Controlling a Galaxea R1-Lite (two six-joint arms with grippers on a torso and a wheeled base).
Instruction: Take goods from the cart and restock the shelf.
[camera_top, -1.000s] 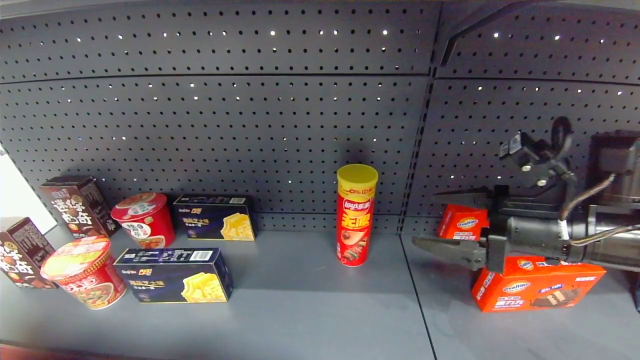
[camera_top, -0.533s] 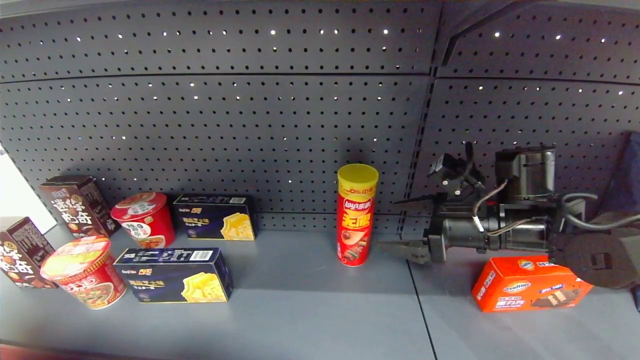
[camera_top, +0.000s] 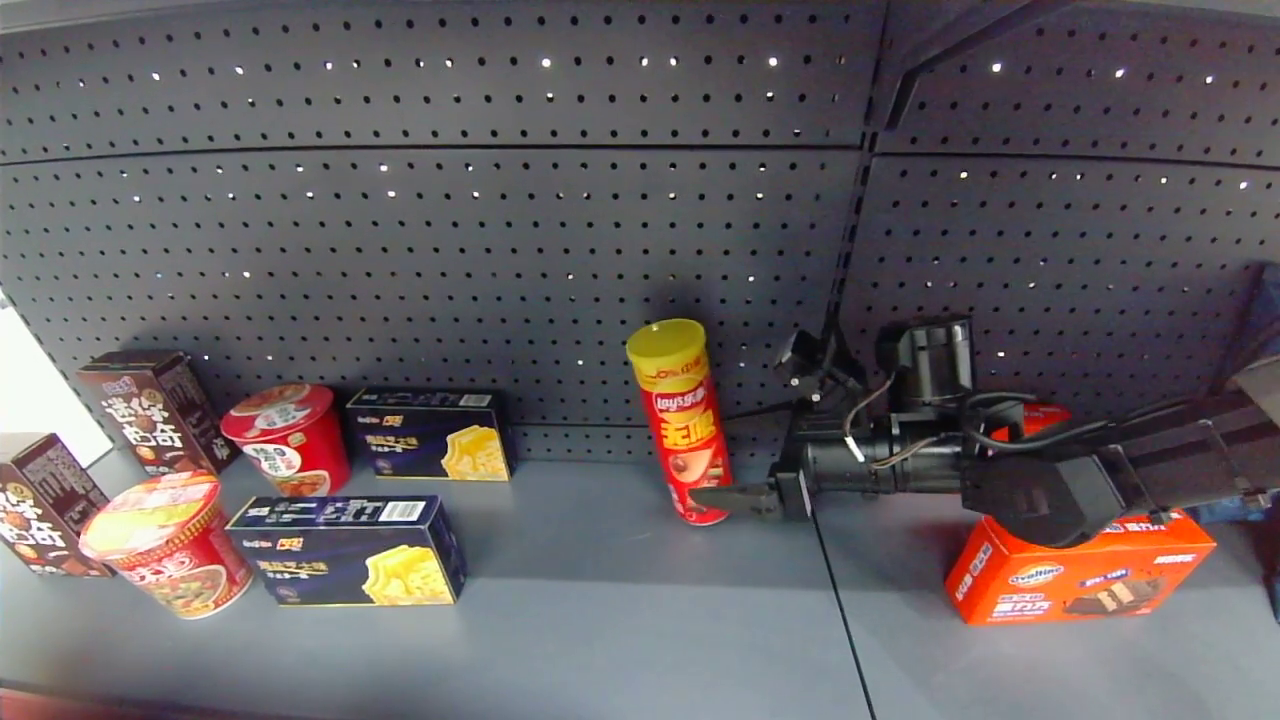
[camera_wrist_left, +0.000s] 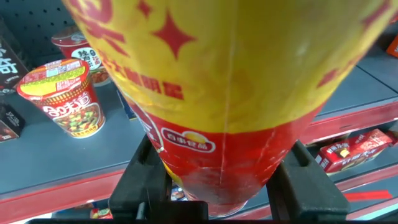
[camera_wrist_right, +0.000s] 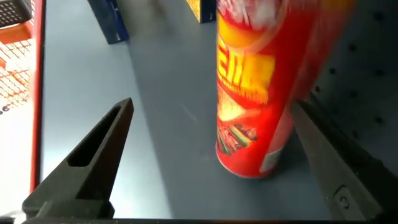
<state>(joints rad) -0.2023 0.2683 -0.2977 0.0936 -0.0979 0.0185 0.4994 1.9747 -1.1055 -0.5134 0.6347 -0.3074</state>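
A red chips can (camera_top: 685, 420) with a yellow lid stands mid-shelf and leans to the left, its base on the grey shelf (camera_top: 620, 620). My right gripper (camera_top: 715, 460) is open around its lower part, the far finger touching the can. In the right wrist view the can (camera_wrist_right: 249, 93) sits between the spread fingers of that gripper (camera_wrist_right: 211, 106). My left gripper (camera_wrist_left: 224, 186) is shut on a red and yellow snack package (camera_wrist_left: 230, 74), held in front of the shelf.
Left on the shelf are two red noodle cups (camera_top: 285, 440) (camera_top: 170, 545), two navy boxes (camera_top: 430, 435) (camera_top: 350, 550) and two brown boxes (camera_top: 150, 410). An orange box (camera_top: 1080, 575) lies under my right arm. The pegboard wall (camera_top: 500, 250) is close behind.
My right gripper has travelled left along the shelf from above the orange boxes to the chips can. The can, upright before, now leans left.
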